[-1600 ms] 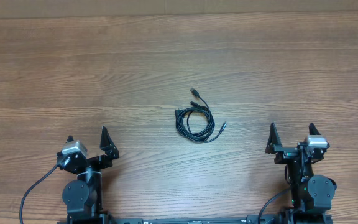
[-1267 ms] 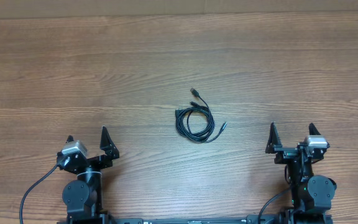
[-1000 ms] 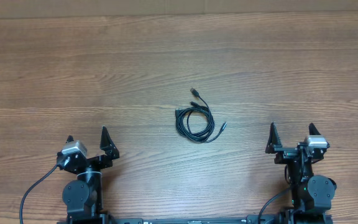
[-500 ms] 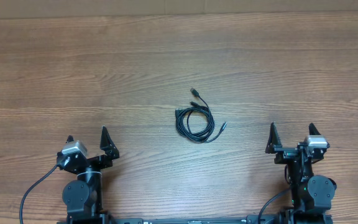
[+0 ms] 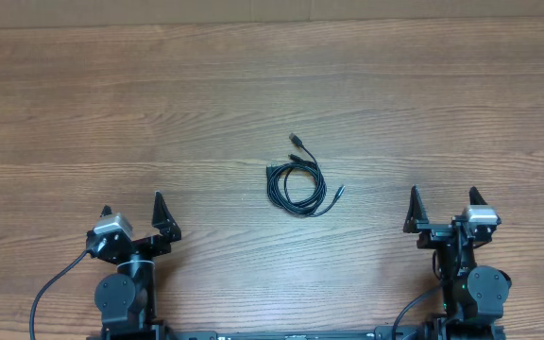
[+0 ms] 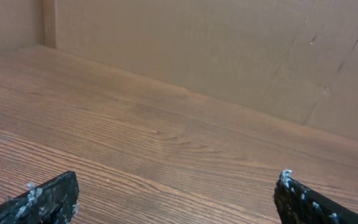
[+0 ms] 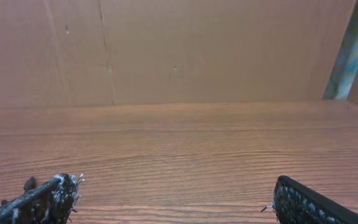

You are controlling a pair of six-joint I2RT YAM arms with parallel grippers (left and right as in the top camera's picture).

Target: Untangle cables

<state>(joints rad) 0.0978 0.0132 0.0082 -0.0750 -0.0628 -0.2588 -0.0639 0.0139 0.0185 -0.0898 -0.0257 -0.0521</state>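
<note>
Lying coiled, thin black cables (image 5: pixel 277 189), wooden table (image 5: pixel 253 85)

A wood-grain desk (image 5: pixel 140 104) is seen filling the overhead view, its grain laid from left to right. Along its far edge a plain brown cardboard wall (image 7: pixel 197 50) is stood upright, marked by faint vertical creases. A pale greenish upright strip (image 7: pixel 355 43) is seen at the far right, beside the wall.

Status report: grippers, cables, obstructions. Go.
Left gripper open, empty. Right gripper open, empty. Cables in one coiled bundle on the table, apart from both grippers. Nothing in the way.
</note>
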